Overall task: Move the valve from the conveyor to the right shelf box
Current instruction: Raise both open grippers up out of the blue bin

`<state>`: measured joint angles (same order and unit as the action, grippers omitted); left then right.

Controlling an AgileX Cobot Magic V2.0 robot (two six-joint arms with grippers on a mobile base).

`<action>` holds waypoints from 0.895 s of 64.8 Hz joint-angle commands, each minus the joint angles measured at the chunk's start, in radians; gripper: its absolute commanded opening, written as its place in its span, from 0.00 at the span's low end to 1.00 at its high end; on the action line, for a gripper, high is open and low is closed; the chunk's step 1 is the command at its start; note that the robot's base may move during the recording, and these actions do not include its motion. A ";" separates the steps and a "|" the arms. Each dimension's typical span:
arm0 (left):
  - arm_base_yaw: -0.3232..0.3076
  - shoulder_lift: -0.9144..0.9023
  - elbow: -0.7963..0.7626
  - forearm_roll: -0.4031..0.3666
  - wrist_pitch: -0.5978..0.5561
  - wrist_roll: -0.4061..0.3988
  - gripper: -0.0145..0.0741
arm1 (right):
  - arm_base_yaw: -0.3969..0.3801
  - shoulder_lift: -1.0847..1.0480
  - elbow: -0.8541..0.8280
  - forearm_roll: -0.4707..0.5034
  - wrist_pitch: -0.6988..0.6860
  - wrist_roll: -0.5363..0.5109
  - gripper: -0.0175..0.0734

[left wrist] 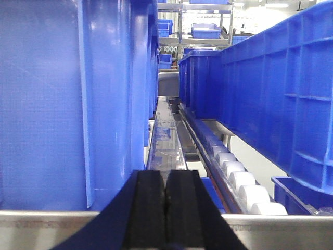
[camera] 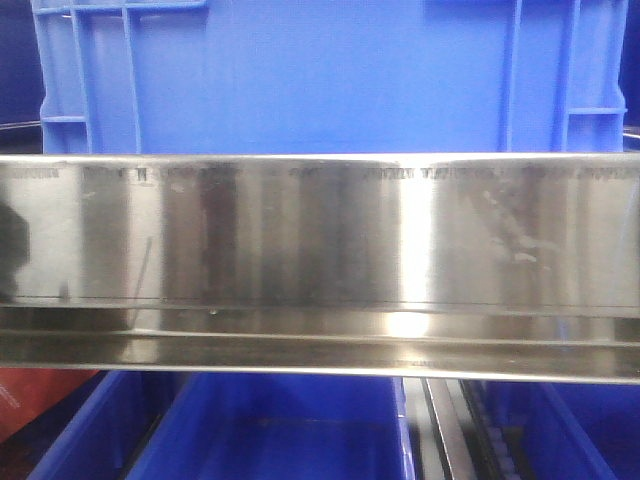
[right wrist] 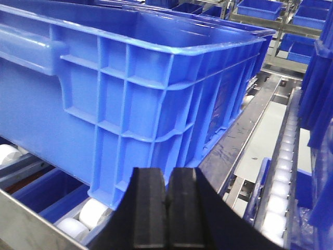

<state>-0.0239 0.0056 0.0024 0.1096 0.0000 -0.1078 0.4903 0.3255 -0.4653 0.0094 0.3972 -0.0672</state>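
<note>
The front view sits very close to a steel shelf rail [camera: 320, 260], facing it squarely — a blue box [camera: 330, 75] above, more below. The left wrist view looks low along a gap between blue boxes [left wrist: 67, 99], down a roller track [left wrist: 237, 179]. The right wrist view looks down at a box corner [right wrist: 140, 99] — both wrist views share rollers and shelving.

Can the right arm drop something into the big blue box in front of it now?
Not now. The right gripper sits low by the box wall, so it must lift over the rim; the top looks open. Its pads are shut and empty.
</note>
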 commanded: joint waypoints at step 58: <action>0.001 -0.006 -0.002 -0.004 -0.019 -0.005 0.04 | -0.476 -0.300 0.306 0.160 -0.170 0.003 0.02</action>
<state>-0.0239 0.0056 0.0024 0.1096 0.0000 -0.1078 0.0608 0.0826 -0.2085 0.1614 0.2697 -0.0672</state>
